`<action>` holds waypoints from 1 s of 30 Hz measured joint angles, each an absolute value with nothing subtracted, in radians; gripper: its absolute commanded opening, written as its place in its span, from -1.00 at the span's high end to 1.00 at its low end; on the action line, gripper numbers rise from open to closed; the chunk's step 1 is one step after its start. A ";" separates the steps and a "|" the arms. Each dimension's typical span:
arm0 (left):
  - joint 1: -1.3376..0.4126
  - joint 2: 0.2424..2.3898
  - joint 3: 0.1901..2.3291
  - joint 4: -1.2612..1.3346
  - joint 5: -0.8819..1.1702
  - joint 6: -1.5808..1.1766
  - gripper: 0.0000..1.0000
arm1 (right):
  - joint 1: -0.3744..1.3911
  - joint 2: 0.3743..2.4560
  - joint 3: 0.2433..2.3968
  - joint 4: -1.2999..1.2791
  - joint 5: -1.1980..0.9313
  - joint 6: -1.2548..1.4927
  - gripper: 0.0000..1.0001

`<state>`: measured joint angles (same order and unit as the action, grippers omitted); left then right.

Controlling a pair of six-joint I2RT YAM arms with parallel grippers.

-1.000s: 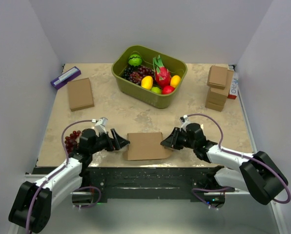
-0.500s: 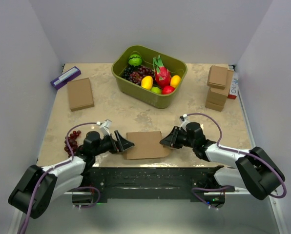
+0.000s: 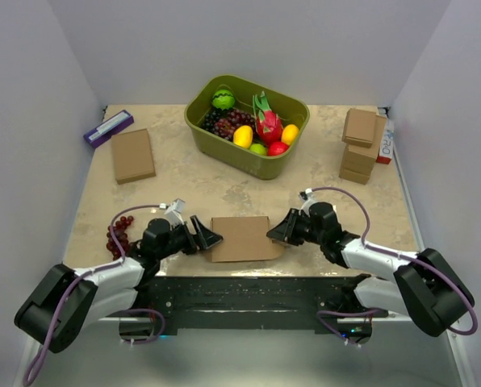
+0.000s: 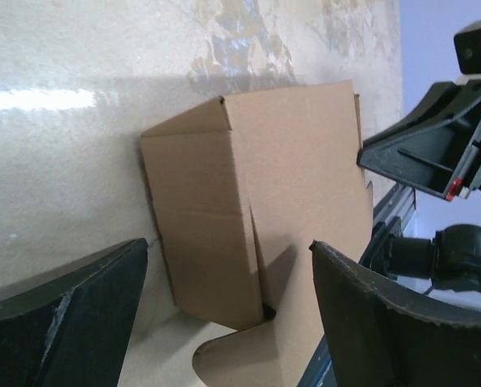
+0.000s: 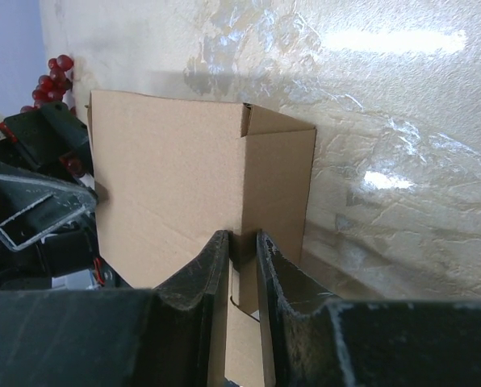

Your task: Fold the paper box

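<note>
Lying at the near edge of the beige marbled desk (image 3: 184, 185), midway between the two arms, the plain brown cardboard paper box (image 3: 242, 239) is recorded as partly formed. From above its broad top panel is seen flat. In the wrist views an upright wall is seen at each end, and a loose tab is noted on the desk at the left end. The left tool (image 3: 209, 237) is recorded as released: its black fingers (image 4: 63, 322) are spread wide and set either side of the left end of the paper box, and contact with the cardboard cannot be confirmed. The right tool (image 3: 273, 234) is recorded as clenched on the paper box, a thin cardboard edge at the right end being pinched between its nearly closed fingers (image 5: 200, 282). A bunch of dark red grapes (image 3: 119, 231) is noted on the desk just beside the left arm. Well apart from the paper box, toward the far side, an olive-green plastic tub (image 3: 224, 149) holding assorted fruit is noted at the centre. A flat brown cardboard box (image 3: 133, 155) and a purple and white carton (image 3: 108, 127) are noted at the left. A stack of small brown boxes (image 3: 358, 145) is noted at the right.
</note>
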<state>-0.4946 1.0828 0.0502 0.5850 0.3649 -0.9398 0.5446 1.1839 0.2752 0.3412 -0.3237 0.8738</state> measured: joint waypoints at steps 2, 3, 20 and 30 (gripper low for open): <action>-0.498 1.059 0.050 0.563 0.335 -0.949 -0.76 | 0.544 1.184 0.276 0.337 -0.319 0.871 0.90; -0.498 1.050 0.050 0.554 0.326 -0.951 -0.76 | 0.543 1.185 0.276 0.337 -0.319 0.871 0.91; -0.498 1.011 0.050 0.566 0.308 -1.004 -0.76 | 0.524 1.102 0.282 0.225 -0.245 0.872 1.00; -0.538 1.135 0.050 0.698 0.342 -1.031 -0.66 | 0.522 1.100 0.298 0.194 -0.231 0.869 1.00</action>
<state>-0.5381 1.1347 0.0502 0.6979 0.3424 -1.0306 0.5224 1.1004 0.2981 0.1940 -0.2310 0.8692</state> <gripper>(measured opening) 0.864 0.126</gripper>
